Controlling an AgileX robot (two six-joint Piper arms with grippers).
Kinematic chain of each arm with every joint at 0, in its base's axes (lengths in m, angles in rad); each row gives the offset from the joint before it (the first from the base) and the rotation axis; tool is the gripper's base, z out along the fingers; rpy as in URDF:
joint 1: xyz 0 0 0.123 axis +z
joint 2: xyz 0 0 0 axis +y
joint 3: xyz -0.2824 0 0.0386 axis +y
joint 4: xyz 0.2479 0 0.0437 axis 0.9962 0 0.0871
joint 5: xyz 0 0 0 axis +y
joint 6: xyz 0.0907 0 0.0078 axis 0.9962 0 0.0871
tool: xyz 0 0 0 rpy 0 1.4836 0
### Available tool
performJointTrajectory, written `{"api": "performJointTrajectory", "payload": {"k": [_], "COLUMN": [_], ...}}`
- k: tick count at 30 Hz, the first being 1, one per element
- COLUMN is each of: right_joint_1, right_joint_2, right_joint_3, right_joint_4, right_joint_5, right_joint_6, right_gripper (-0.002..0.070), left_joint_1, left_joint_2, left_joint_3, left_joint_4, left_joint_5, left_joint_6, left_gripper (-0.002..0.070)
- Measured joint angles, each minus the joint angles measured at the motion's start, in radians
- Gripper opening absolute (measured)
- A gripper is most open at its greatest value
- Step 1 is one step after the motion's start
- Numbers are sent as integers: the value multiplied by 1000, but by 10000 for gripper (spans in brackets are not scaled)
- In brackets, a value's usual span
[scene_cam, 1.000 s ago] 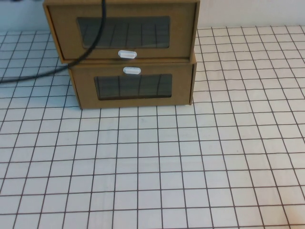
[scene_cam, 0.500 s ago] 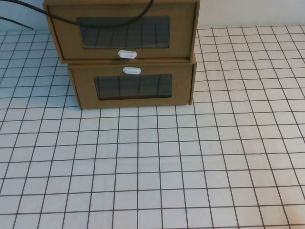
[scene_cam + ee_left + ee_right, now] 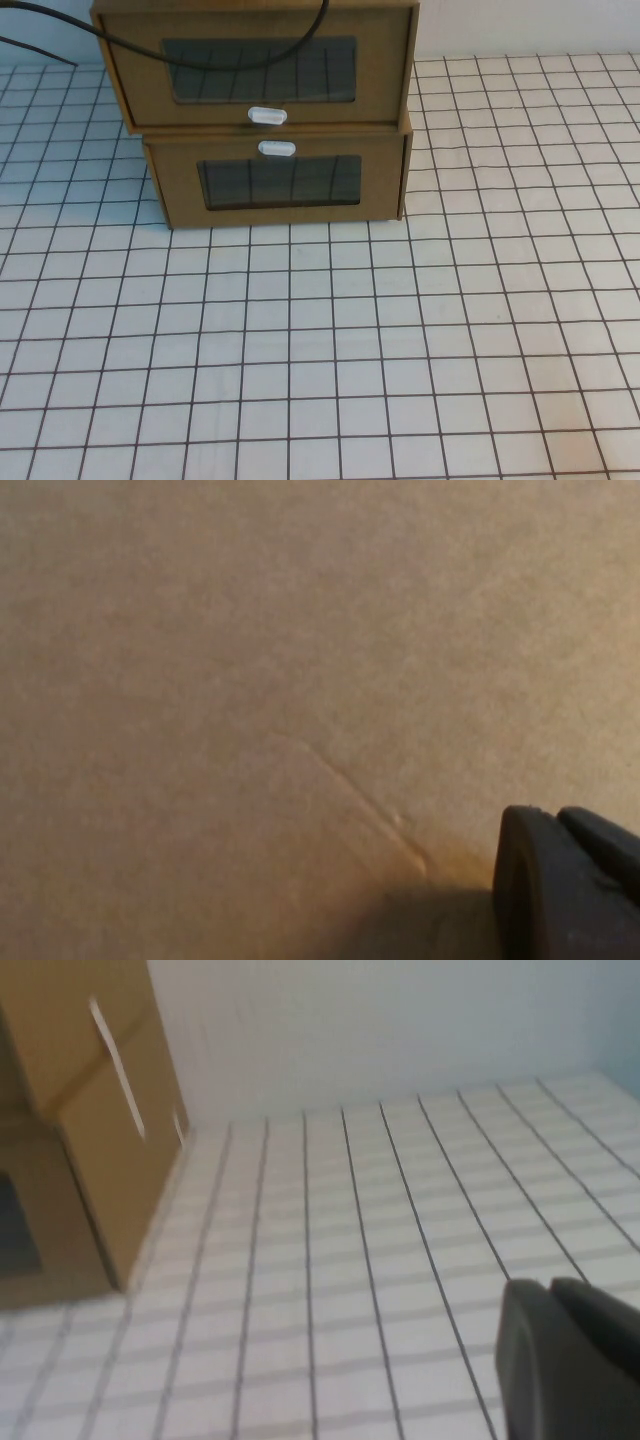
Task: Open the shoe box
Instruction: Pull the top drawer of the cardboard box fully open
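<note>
Left wrist view puts the left pincer [image 3: 565, 890] close to plain cardboard [image 3: 250, 680], its state impossible to tell. The right pincer [image 3: 570, 1360], pressed together, hangs over the tabletop [image 3: 420, 350] beside the shoe boxes [image 3: 100, 1140]. Only the high view shows their fronts well, at the tabletop's far edge: light cardboard, probably best pulled by the white tabs [image 3: 277, 148].

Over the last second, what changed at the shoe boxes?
The black cable swung up. It drooped across the upper shoe box window and off to the left, and now it loops near the box's top edge. Nothing was grasped or released. The upper box and the lower shoe box stay stacked and closed. The left pincer is close against cardboard. The right pincer, shut, is above the grid table, right of the boxes.
</note>
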Motion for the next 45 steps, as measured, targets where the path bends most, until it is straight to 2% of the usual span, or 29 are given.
{"api": "performJointTrajectory", "payload": {"k": [5, 12, 15, 21, 30, 36, 39, 41, 45], "right_joint_1": [0, 0, 0, 0, 0, 0, 21, 70, 240], "right_joint_2": [0, 0, -1, 99, 514, 786, 897, 956, 1094], "right_joint_3": [0, 0, 0, -113, -506, -698, -766, -804, -908], "right_joint_4": [185, 248, 275, 363, 415, 469, 491, 495, 475], "right_joint_5": [-212, -322, -222, 189, 610, 724, 739, 727, 672], "right_joint_6": [0, 66, 165, 195, -137, -372, -436, -449, -446], "right_gripper": [-13, -13, -13, -13, -13, -13, -13, -13, -13], "left_joint_1": [0, 0, 0, 0, 0, 0, 0, 0, 0], "left_joint_2": [-4, -25, -31, -34, -34, -34, -34, -34, -34], "left_joint_3": [0, 5, 5, 5, 7, 7, 7, 7, 7], "left_joint_4": [4, 16, 19, 20, 26, 26, 26, 26, 26], "left_joint_5": [5, 41, 64, 74, 75, 75, 75, 75, 75], "left_joint_6": [-2, -2, -2, -5, -5, -5, -5, -5, -5], "left_gripper": [-2, -2, -2, -2, -2, -2, -2, -2, -2]}}
